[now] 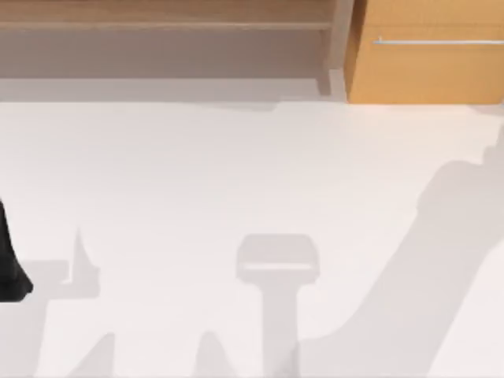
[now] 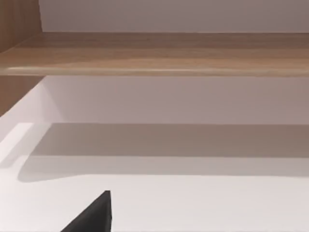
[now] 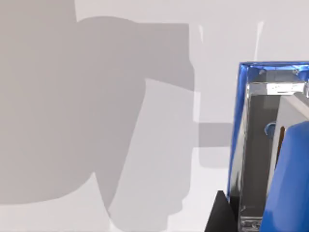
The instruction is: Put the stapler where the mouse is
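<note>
From above, I see the white tabletop (image 1: 197,173) with only shadows on it. One shadow near the middle of the near edge has a wide, rounded head on a thin stem, and a long slanted shadow runs up toward the right side. At the far edge there is a wooden shelf (image 1: 157,24) on the left and a wooden cabinet (image 1: 425,71) with a thin metal handle (image 1: 437,41) on the right.

My left arm (image 1: 9,268) is at the left edge of the top view, as a dark shape low over the tabletop. In the left wrist view, a dark tip of the left gripper (image 2: 94,215) looks toward the shelf board (image 2: 154,53) and the pale wall under it. Whether this gripper is wide or narrow, I cannot tell.

The stapler (image 3: 270,145) is in the right wrist view, very close to the camera. It is bright blue, and its silver metal strip faces the lens. It is above the tabletop, with its shadow lying on the surface apart from it. A dark part of the right gripper (image 3: 219,215) is just beside the stapler's lower end. The right gripper appears to hold the stapler in the air, but the contact of the fingers is not clear to me.
</note>
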{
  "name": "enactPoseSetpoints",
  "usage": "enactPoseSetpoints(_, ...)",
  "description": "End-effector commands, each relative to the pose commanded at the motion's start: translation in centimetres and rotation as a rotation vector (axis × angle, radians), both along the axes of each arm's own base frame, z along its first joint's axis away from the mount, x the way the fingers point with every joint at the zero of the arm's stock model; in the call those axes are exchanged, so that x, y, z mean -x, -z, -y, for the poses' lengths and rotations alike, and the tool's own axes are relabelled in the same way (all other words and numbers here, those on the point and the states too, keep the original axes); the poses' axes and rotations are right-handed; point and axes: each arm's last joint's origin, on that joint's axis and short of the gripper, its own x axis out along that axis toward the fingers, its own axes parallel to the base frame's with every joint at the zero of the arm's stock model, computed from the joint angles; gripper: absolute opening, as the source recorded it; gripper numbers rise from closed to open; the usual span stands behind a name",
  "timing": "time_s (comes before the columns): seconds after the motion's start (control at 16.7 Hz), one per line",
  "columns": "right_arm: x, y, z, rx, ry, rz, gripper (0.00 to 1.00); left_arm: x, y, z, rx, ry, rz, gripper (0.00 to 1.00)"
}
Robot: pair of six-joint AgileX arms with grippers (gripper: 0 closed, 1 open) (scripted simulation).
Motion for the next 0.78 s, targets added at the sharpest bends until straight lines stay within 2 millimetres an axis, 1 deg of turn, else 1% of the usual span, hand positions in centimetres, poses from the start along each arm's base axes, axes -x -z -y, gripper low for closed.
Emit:
enactPoseSetpoints(0.54,0.7,1.4,-0.1,0.011,0.0,-0.076,0.0,0.0,0.0,0.0,0.0,0.0,0.0,1.0)
enactPoseSetpoints(0.78,0.7,1.5,0.1,0.017,0.004,-0.061,0.0,0.0,0.0,0.0,0.0,0.0,0.0,1.0)
